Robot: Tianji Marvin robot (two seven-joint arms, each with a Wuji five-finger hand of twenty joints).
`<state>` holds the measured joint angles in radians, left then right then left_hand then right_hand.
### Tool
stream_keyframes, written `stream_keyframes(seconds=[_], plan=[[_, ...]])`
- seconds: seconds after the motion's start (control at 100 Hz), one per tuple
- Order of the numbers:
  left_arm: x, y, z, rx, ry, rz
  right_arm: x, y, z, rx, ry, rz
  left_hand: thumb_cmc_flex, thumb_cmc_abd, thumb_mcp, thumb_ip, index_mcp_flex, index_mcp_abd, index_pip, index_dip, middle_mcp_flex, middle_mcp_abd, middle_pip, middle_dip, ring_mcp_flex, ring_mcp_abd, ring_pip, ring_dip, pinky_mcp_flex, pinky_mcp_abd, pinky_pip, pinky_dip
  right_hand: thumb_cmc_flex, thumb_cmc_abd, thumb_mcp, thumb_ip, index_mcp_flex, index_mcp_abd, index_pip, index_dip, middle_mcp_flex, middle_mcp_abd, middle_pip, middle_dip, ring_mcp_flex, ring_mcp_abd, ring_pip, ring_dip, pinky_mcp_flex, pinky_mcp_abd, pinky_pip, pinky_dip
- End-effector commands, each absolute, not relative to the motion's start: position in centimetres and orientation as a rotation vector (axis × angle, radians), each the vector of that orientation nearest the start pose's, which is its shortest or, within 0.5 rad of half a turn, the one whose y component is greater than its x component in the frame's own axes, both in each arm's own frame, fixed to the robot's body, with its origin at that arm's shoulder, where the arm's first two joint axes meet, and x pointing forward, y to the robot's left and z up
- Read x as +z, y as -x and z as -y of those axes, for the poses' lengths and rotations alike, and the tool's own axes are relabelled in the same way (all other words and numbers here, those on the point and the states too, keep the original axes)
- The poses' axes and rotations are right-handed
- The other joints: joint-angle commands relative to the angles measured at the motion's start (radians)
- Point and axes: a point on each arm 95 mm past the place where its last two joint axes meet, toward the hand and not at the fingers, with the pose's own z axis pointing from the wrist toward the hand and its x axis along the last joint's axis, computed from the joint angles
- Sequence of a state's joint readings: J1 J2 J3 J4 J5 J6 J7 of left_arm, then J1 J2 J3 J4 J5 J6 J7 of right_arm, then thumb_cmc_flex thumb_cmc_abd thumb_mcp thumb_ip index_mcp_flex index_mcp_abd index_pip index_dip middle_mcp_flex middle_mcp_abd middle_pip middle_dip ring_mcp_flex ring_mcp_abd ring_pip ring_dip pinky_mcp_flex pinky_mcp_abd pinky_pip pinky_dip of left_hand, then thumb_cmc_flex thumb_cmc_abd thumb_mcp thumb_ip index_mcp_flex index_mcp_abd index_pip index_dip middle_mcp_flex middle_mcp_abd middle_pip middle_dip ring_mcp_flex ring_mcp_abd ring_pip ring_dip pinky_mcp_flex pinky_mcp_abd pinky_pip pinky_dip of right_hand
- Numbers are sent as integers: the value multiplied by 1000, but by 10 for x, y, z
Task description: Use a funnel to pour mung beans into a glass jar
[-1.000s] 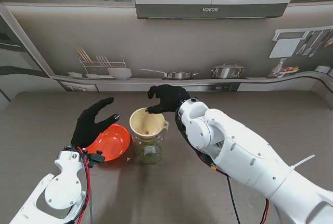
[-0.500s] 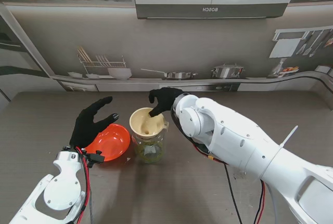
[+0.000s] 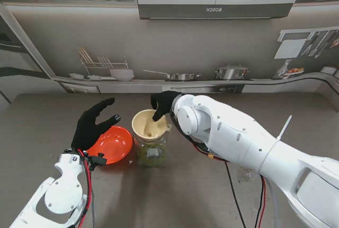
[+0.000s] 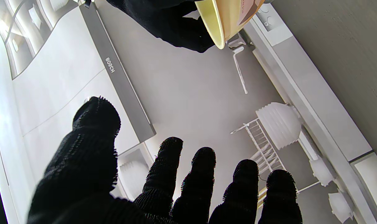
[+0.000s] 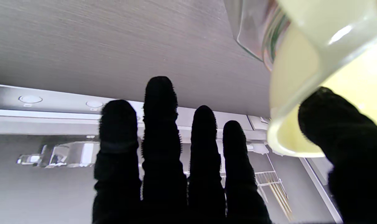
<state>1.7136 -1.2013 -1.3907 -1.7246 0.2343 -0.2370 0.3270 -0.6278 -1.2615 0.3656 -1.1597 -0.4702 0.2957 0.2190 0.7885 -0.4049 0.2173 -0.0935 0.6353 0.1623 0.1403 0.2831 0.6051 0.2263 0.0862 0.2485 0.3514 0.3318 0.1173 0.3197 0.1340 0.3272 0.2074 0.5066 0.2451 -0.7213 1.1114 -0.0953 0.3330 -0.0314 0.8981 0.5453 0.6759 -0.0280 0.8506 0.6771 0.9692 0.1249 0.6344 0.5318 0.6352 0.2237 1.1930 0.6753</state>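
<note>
A cream funnel (image 3: 148,125) sits in the mouth of a glass jar (image 3: 151,153) with green mung beans at its bottom, in the middle of the table. My right hand (image 3: 163,105) is at the funnel's far rim. Its thumb (image 5: 340,133) reaches inside the funnel (image 5: 297,93), while its four fingers (image 5: 160,130) stretch straight outside, not closed on it. An orange bowl (image 3: 114,144) lies left of the jar. My left hand (image 3: 95,124) hovers open over the bowl's far-left side, fingers (image 4: 200,177) spread. In the left wrist view the funnel (image 4: 225,18) and the right hand (image 4: 166,18) show.
The grey table (image 3: 53,117) ends at a wall printed with a kitchen scene. My bulky white right arm (image 3: 233,138) crosses the table's right half, with red and black cables (image 3: 232,185) hanging under it. The glass jar (image 5: 253,28) wall is close to my right fingers.
My right hand has come nearer and lower over the funnel, and its thumb now dips inside the rim. The right arm has swung in. The left hand, bowl and jar have stayed still.
</note>
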Motion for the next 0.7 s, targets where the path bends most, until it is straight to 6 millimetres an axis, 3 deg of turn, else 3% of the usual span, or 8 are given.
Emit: stream_keyframes(seconds=[0.0,0.31,0.35,0.38,0.51,0.54,0.57,0.69], plan=[[-275,-374,-28,-2235,1616,-479,-239,-540,-183,1342,-1233,-1889,29,44,-41,36,-5,-6,-15,-5,-1,-6,-6,1,-23,-19,-18,-11,-11,-36,-32,-11,15,-47,52,18,6,13,36,30,28,-21,19,19,26,2,-19,6,-4,2,21,7],[-274,-374,-28,-2238,1626,-466,-248,-544,-186,1326,-1235,-1938,38,55,-53,38,2,0,-13,-5,8,1,-6,3,-18,-13,-19,-10,-11,-31,-32,-10,88,-69,145,20,77,12,105,43,156,-67,25,26,57,-9,-46,4,-2,6,10,3],[-274,-374,-27,-2238,1628,-465,-248,-545,-186,1330,-1235,-1942,39,58,-54,39,3,0,-12,-4,9,0,-5,3,-17,-12,-18,-10,-10,-31,-32,-10,126,-114,167,-56,99,18,119,41,198,-75,16,54,68,-14,-51,9,-1,1,10,3],[-274,-374,-27,-2238,1631,-465,-249,-545,-187,1334,-1237,-1944,40,60,-55,39,2,-2,-13,-5,8,0,-6,3,-17,-13,-19,-10,-10,-32,-32,-10,149,-137,175,-90,118,20,125,40,227,-79,12,63,73,-19,-53,10,-1,-1,10,2],[-274,-374,-27,-2237,1635,-463,-250,-546,-189,1338,-1234,-1960,44,65,-60,40,3,-1,-13,-4,9,1,-7,3,-15,-13,-19,-10,-10,-31,-32,-10,209,-185,192,-158,195,9,150,38,326,-98,-8,80,105,-48,-35,27,1,-22,19,0],[-274,-374,-27,-2237,1636,-463,-251,-546,-190,1340,-1231,-1961,45,66,-61,40,1,0,-13,-4,8,1,-7,3,-15,-13,-19,-10,-10,-31,-31,-10,227,-188,196,-168,214,-7,202,-62,366,-105,-20,100,123,-59,-8,47,10,-29,35,-3],[-274,-373,-27,-2237,1636,-462,-251,-546,-190,1344,-1226,-1963,46,67,-63,40,4,1,-12,-4,10,1,-7,3,-15,-14,-19,-10,-9,-31,-31,-10,236,-179,197,-170,231,-30,240,-108,398,-112,-19,105,140,-75,14,59,18,-36,45,-6],[-274,-373,-28,-2237,1641,-451,-253,-548,-192,1362,-1221,-1970,50,73,-66,41,9,3,-11,-3,11,3,-7,4,-14,-11,-19,-10,-9,-30,-31,-10,244,-104,179,-179,323,-104,341,-188,517,-132,3,117,217,-106,115,107,55,-68,90,-10]])
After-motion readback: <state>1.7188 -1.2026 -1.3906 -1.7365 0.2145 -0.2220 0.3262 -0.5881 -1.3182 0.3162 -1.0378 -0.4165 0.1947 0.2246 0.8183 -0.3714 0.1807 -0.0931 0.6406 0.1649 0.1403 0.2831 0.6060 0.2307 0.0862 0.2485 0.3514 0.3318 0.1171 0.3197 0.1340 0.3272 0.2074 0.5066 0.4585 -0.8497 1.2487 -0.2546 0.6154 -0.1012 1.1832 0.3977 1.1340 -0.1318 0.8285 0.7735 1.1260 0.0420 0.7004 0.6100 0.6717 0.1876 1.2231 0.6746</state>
